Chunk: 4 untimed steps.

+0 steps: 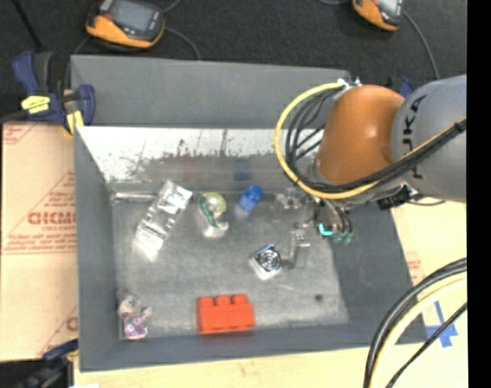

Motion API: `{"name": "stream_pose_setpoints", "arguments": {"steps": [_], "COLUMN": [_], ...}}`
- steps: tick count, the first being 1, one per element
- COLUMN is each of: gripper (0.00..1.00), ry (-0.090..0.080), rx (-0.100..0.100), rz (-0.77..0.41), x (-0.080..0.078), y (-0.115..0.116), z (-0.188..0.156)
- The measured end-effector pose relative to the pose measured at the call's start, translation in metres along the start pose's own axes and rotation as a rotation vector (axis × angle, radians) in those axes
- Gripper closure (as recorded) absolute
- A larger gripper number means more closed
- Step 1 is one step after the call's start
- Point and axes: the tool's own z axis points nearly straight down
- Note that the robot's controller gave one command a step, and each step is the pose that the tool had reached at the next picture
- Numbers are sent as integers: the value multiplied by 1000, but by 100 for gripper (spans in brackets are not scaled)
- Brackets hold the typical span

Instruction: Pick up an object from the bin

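Where the arm reaches in from the rt, its hand [298, 245] hangs low over the rt-centre of the bin [188, 148], just beside a shiny packet [267, 261]. That packet is small, squarish & silvery w/ a dark round spot in the middle. It lies a bit skewed on the bin floor, immediately left of the hand; can't tell if the two touch. Can't tell either whether the hand is released or clenched, since the orange cover [354, 136] & looped cables [287, 136] on the wrist hide much of it.

Other contents of the bin, all loose on the grey floor:
- a red-orange toy brick [225, 314], flat, near the front wall, down-left of the shiny packet
- a purple & white trinket [133, 318], small, in the front-left corner, apart from the brick
- a clear plastic wrapper [160, 217], crumpled, at left-centre
- a white & green round thing [213, 212], just rt of the wrapper
- a blue piece [249, 200], small, just beside the round thing on its rt, toward the back wall, up-left of the hand
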Motion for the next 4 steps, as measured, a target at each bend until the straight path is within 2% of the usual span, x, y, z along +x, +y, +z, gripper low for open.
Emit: {"name": "stream_pose_setpoints", "arguments": {"steps": [1,2,3,4], "gripper": [0,0,0,0], "ry": [-1,-11,-12,-3], "rx": [0,1,3,1], "rz": [-465,-388,-445,-714], "x": [-6,1,6,-3], "y": [3,-1,0,2], "z": [91,57,39,90]}}
